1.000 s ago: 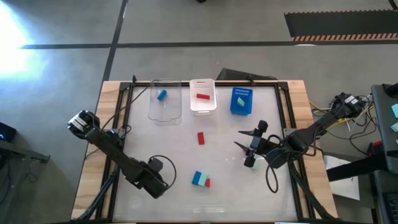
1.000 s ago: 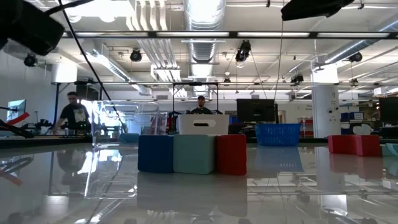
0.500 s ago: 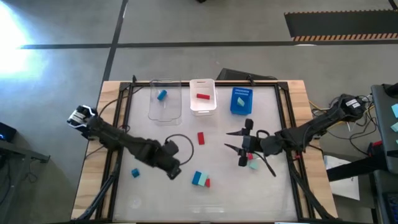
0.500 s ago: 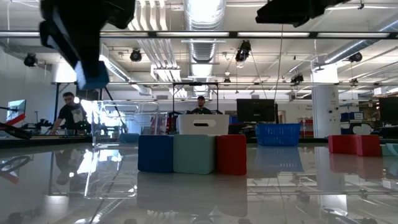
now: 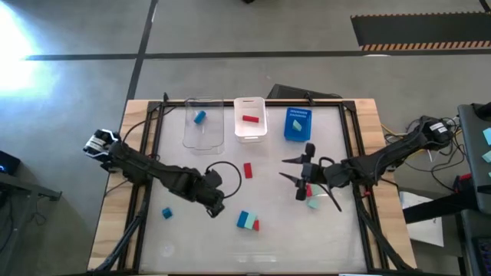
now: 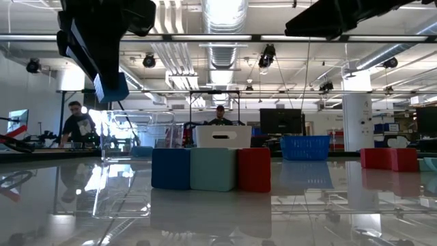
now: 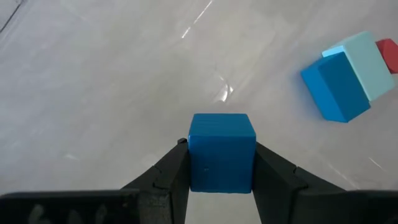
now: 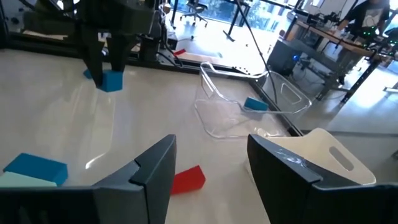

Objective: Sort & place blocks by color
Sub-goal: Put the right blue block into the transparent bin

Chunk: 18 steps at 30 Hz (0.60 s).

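Overhead, we see the left gripper [image 5: 217, 205] near the table's middle, left of a blue, teal and red block cluster [image 5: 247, 221], while the right gripper [image 5: 295, 178] hangs with fingers spread and empty beside a red bar [image 5: 248, 170]. Through the left wrist camera, we find its fingers clamped on a blue cube [image 7: 221, 151], lifted off the table [image 7: 93, 93]. From the right wrist camera, that cube [image 8: 112, 80] hangs in the far gripper.

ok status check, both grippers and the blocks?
Left gripper shut on blue cube, lifted off the table. Right gripper open, empty, over mid-table. Loose blocks near: red bar, blue-teal-red cluster. Nothing blocking the clear bin.
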Tool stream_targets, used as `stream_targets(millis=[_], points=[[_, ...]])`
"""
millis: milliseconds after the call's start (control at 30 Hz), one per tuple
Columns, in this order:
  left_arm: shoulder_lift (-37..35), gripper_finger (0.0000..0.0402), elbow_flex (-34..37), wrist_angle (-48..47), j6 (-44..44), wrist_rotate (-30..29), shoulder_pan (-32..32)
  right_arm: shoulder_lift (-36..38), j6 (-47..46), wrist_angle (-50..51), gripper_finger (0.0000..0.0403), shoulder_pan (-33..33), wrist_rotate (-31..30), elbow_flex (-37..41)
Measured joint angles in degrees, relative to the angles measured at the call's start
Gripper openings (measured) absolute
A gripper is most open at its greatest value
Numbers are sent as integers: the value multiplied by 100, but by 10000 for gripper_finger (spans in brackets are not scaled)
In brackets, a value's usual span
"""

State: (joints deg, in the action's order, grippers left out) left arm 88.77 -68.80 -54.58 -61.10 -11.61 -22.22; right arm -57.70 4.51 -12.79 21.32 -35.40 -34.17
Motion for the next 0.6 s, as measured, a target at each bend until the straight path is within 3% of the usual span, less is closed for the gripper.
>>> stream_targets(millis=[400, 600], points=[[2, 116, 12, 0, 39, -95, 100, 29, 86, 4, 189, 0, 4, 56], [-82, 116, -442, -153, 1117, -127, 702, 29, 118, 4, 189, 0, -2, 66]])
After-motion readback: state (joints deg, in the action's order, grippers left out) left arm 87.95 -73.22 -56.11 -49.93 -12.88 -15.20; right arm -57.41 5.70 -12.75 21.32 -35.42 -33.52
